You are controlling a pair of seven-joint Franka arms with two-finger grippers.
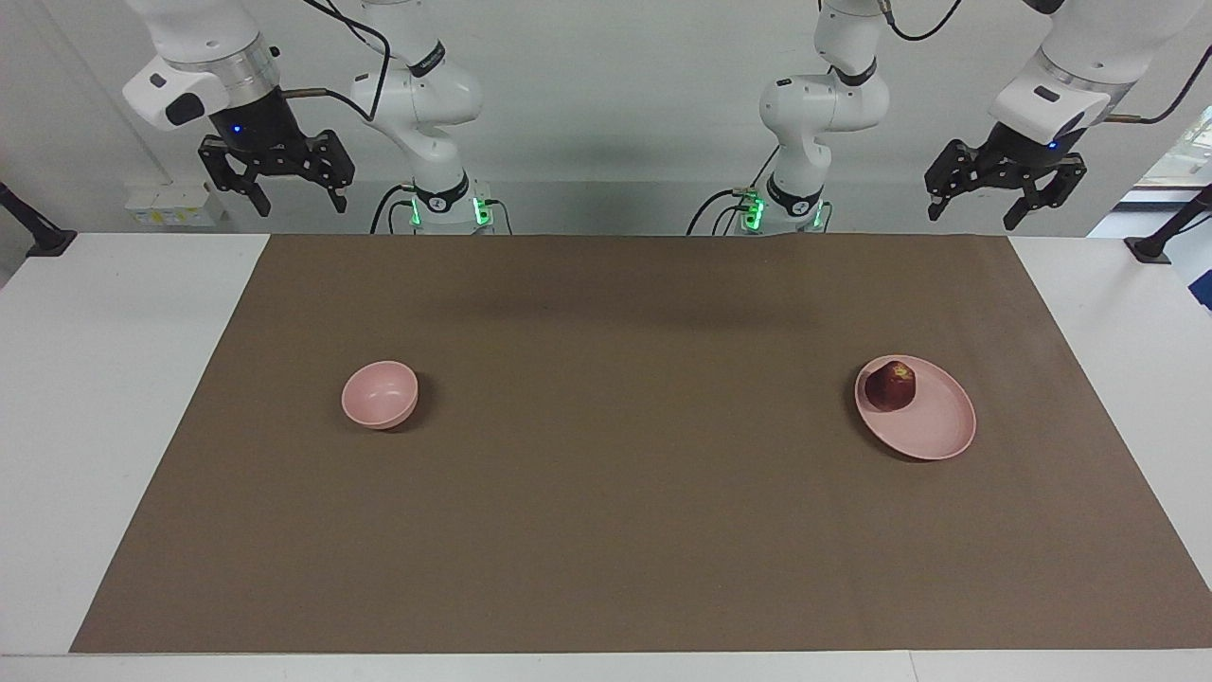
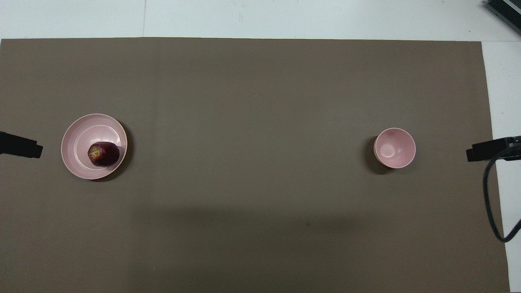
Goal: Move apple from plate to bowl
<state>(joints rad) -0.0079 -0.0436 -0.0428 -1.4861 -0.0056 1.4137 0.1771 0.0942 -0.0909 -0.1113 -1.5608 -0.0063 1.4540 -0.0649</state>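
Facing view: both claws (image 1: 1005, 202) (image 1: 276, 187) raised, open.

The dark red apple (image 1: 891, 385) sits on the pink plate (image 1: 933, 426). The small pink bowl (image 1: 379, 394) is well apart from it. The left pincer (image 1: 975, 210) and right pincer (image 1: 300, 199) hang up high, wide open.

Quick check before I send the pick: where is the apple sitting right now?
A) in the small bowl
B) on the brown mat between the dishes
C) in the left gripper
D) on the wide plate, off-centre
D: the apple lies on the plate, off-centre toward the rim nearer the robots, while the bowl at the right arm's end holds nothing and both the left gripper and the right gripper hang open with nothing in them.
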